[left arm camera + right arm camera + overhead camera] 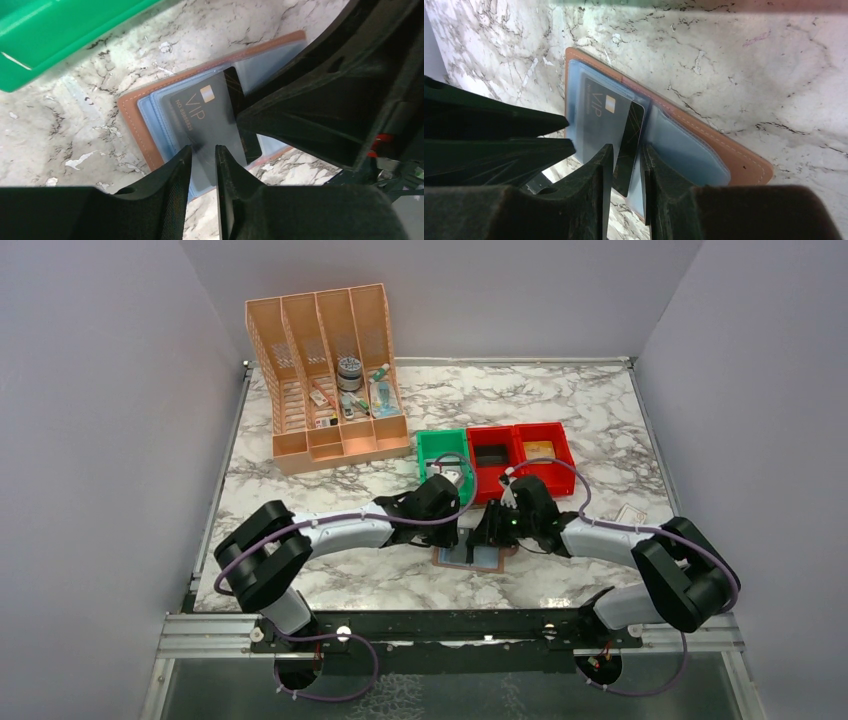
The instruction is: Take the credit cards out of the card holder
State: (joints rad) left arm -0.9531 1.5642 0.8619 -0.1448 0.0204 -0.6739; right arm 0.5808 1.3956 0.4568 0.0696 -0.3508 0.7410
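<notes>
The card holder (470, 560) lies open on the marble between both arms, brown outside (749, 167), blue-grey pockets inside (150, 112). A grey credit card marked VIP (210, 112) sits in a pocket. The card's black end sticks out at the middle fold. My right gripper (626, 157) straddles the VIP card's black end, its jaws narrowly apart and not pressed on it. My left gripper (202, 152) hovers over the VIP card's near end with a narrow gap between its jaws. The two grippers (462, 530) (490, 532) nearly meet above the holder.
A green bin (440, 445) and two red bins (493, 453) (545, 445) stand just behind the holder. An orange file organizer (330, 370) with small items is at the back left. A small white box (630, 513) lies at the right.
</notes>
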